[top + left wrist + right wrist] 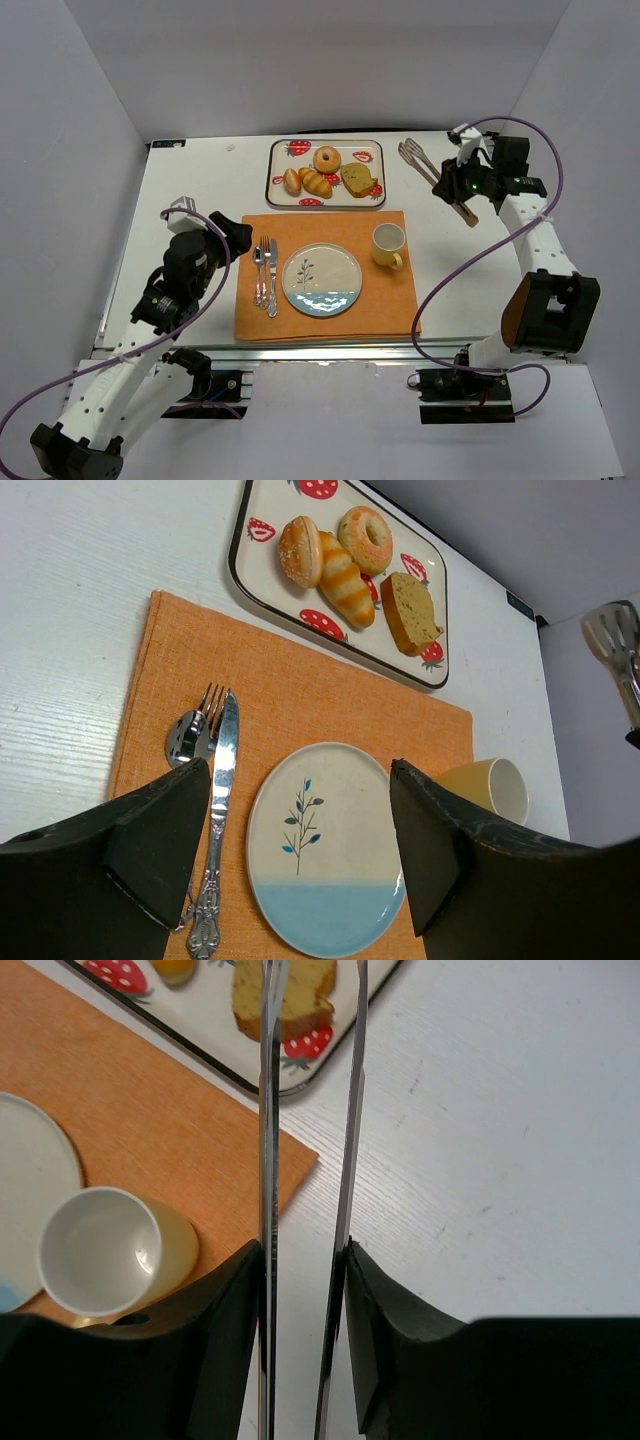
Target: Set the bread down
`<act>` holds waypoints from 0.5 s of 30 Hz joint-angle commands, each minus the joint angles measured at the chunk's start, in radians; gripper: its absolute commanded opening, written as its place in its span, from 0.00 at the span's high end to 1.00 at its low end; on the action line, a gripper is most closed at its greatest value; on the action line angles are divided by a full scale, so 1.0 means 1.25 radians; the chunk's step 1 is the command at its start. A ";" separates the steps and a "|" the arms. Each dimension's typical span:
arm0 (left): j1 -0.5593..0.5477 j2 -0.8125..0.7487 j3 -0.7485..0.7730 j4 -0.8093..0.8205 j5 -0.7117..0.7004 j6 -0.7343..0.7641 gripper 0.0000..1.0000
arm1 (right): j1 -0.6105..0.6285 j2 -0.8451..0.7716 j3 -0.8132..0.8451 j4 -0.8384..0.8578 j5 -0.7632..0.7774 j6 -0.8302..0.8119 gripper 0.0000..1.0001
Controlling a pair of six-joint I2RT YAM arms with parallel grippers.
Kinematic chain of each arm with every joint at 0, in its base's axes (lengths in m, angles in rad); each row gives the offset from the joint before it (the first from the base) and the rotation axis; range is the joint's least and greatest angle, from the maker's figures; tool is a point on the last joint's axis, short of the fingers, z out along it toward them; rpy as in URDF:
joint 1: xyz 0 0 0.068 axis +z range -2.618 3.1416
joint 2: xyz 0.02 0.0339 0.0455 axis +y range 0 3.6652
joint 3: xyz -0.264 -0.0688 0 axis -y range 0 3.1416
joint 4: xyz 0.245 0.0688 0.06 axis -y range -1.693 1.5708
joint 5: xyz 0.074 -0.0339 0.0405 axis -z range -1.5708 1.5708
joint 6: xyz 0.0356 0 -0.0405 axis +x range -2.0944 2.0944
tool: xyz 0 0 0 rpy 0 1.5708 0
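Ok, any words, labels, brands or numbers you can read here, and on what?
No readable text in any view.
Dark sticker at the table's far left corner: too small to read.
Tray and plate: only pictures, strawberries and a sprig, no words.
Tongs: no marking visible.

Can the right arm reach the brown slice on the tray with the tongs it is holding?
Probably yes. The right fingers are shut on the tongs, whose tips sit close to the tray. The brown slice lies at the tray's end nearest that arm, and nothing stands between.
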 commanded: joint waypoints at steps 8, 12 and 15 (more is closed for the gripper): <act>-0.003 -0.014 0.001 0.014 -0.011 -0.019 0.18 | 0.126 0.040 0.095 -0.004 0.025 -0.025 0.57; -0.003 -0.019 0.004 0.006 -0.012 -0.022 0.18 | 0.189 0.062 0.087 0.019 0.101 -0.082 0.57; -0.003 -0.022 0.007 -0.002 -0.015 -0.022 0.18 | 0.234 0.111 0.103 0.015 0.168 -0.127 0.58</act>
